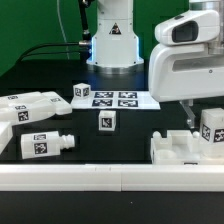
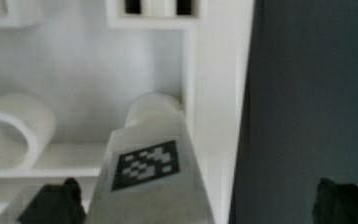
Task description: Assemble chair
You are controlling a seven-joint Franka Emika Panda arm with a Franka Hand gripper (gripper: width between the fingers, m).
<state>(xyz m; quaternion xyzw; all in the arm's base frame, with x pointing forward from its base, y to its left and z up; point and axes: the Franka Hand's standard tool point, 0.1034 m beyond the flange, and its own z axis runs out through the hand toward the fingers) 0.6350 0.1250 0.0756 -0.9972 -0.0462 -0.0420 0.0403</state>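
At the exterior view's right, my gripper [image 1: 196, 116] hangs over a group of white chair pieces [image 1: 178, 148]. An upright tagged piece [image 1: 212, 128] stands among them. In the wrist view the gripper [image 2: 201, 205] is open, with both dark fingertips [image 2: 55, 204] spread wide. The tagged white piece [image 2: 151, 158] rises between them, nearer one finger, and neither finger visibly presses on it. Behind it lie a white slab [image 2: 87, 60] and a round peg [image 2: 12, 130]. Loose chair parts lie elsewhere: two small tagged cubes [image 1: 106, 121] and two pegged pieces [image 1: 30, 106] [image 1: 46, 143].
The marker board [image 1: 110, 98] lies in front of the robot base [image 1: 112, 45]. A long white rail [image 1: 100, 178] runs along the table's front edge. Black table surface [image 2: 318, 90] shows beside the grouped pieces.
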